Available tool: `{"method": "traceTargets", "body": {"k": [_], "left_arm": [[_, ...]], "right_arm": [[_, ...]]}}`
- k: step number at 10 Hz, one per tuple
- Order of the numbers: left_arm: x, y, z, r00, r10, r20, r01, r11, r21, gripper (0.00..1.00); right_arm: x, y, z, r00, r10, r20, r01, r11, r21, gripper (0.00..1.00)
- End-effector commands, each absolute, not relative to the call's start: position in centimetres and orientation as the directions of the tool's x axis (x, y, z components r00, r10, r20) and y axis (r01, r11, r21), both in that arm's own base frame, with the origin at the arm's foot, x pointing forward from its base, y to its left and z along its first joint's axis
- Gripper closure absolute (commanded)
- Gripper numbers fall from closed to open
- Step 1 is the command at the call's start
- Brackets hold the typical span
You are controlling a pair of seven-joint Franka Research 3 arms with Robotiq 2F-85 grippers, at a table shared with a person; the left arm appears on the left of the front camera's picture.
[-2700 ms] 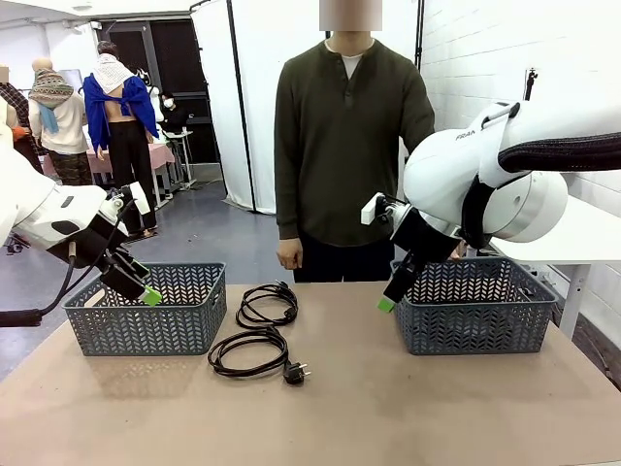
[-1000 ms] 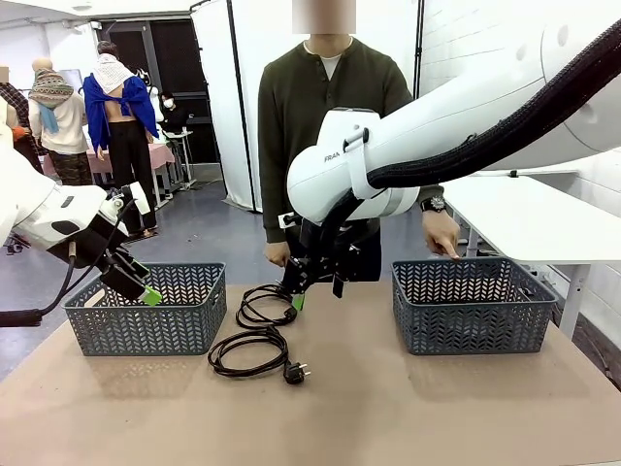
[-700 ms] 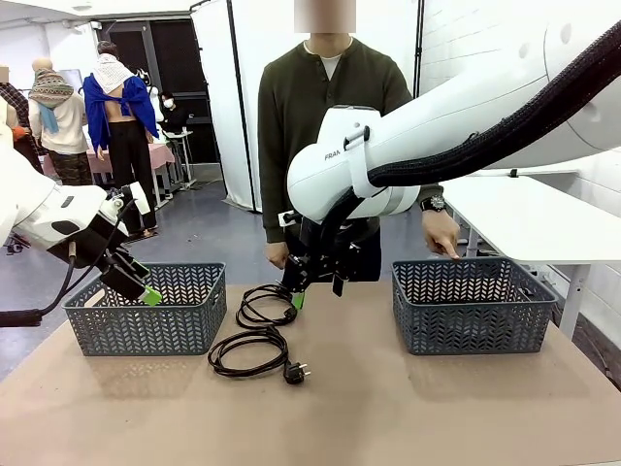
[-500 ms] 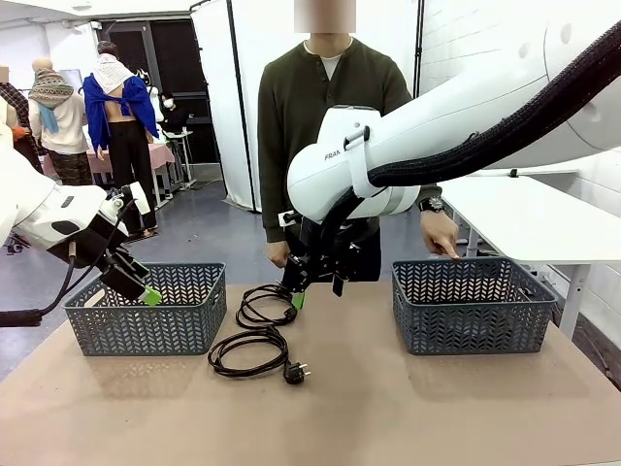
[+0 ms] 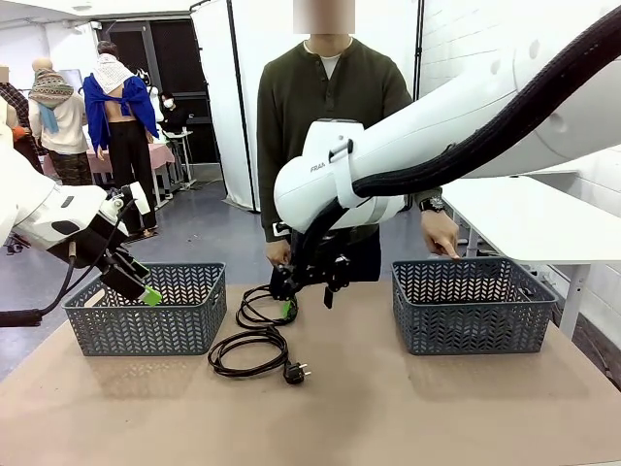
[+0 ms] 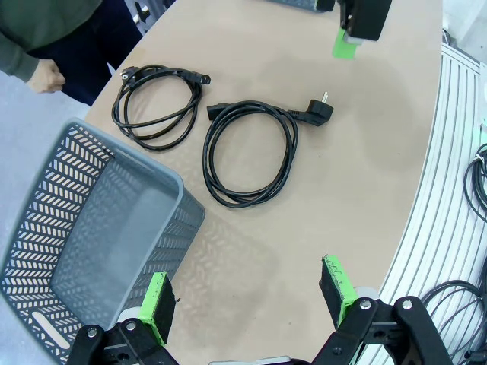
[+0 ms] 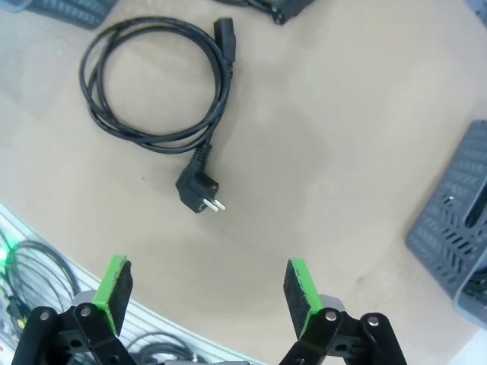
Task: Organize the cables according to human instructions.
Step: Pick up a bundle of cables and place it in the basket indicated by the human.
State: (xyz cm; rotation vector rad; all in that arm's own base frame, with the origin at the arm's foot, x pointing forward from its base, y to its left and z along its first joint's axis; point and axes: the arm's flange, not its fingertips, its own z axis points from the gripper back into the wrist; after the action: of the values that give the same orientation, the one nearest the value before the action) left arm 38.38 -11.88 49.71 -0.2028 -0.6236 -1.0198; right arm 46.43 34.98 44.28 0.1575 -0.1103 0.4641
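Front view: two cables (image 5: 248, 353) lay loose on the tabletop (image 5: 388, 417), not in any basket (image 5: 146, 325). The right fingers (image 5: 288, 309), wide apart, hung close above them; the left fingers (image 5: 151, 295) were apart too.

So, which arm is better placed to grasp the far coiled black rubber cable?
Right: the right gripper, open, hangs close to that cable; the left gripper, also open, hangs farther off by the grey slotted plastic basket.
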Motion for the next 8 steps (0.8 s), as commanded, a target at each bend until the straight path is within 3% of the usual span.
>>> {"method": "traceTargets", "body": {"k": [1, 4, 8], "left_arm": [[38.6, -11.5, 49.5, 0.355, -0.73, 0.584, 0.855, 0.507, 0.114, 0.0], [38.6, -11.5, 49.5, 0.355, -0.73, 0.584, 0.855, 0.507, 0.114, 0.0], [38.6, -11.5, 49.5, 0.355, -0.73, 0.584, 0.855, 0.507, 0.114, 0.0]], "right_arm": [[46.9, 37.2, 44.0, 0.928, 0.355, 0.111, -0.364, 0.929, 0.074, 0.0], [47.1, 38.7, 42.1, 0.956, 0.224, 0.19, -0.226, 0.974, -0.015, 0.0], [49.1, 40.2, 40.0, 0.966, 0.196, 0.169, -0.201, 0.98, 0.01, 0.0]]}}
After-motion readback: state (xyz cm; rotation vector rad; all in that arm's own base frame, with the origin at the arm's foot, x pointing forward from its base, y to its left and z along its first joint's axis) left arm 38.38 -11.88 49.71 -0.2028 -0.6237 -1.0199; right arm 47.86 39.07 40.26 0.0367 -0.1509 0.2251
